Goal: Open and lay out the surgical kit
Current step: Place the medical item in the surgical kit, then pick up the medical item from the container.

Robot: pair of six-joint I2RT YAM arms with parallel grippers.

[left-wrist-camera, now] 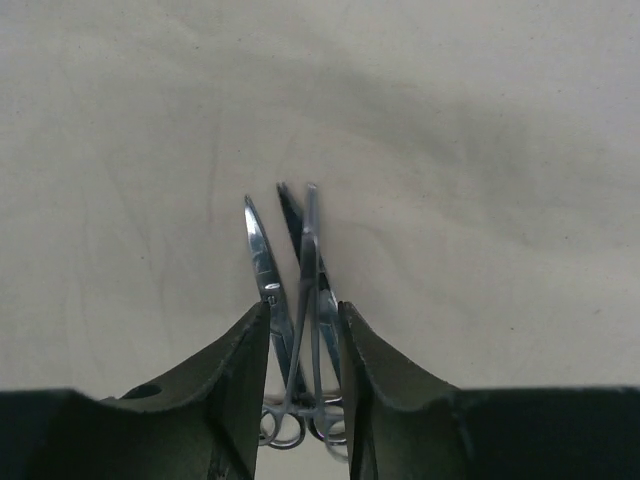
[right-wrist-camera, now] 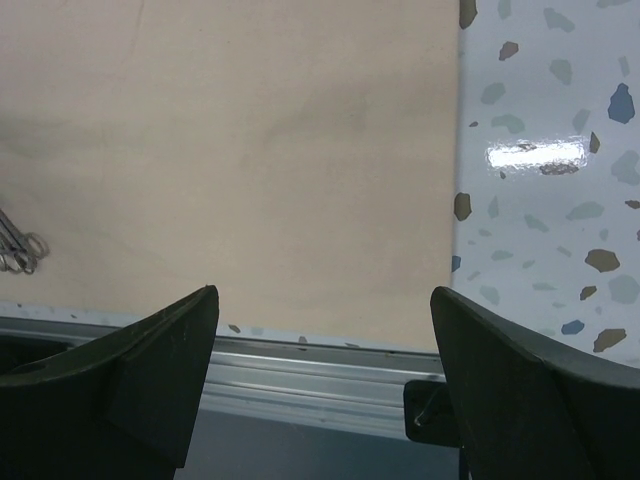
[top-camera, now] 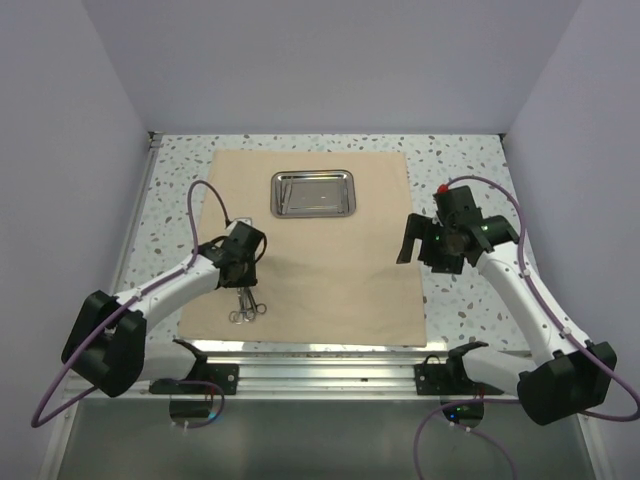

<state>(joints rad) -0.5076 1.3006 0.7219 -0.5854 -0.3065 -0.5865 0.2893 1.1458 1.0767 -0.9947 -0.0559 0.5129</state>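
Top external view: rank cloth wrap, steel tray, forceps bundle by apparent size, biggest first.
1. cloth wrap: by far the largest.
2. steel tray: much smaller, lying on the wrap's far part.
3. forceps bundle: smallest, a thin cluster near the wrap's near-left edge.
All lie at one level, so nearness to the camera does not skew the order.

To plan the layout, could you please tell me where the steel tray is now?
In the top view, the steel tray sits on the far middle of the cloth wrap, well beyond the instruments by the left gripper.

Robot lab cell. Plain walls [top-camera: 330,60] box in a speckled bench [top-camera: 465,160]. Aluminium mounting rail [top-camera: 320,365] runs along its near edge.
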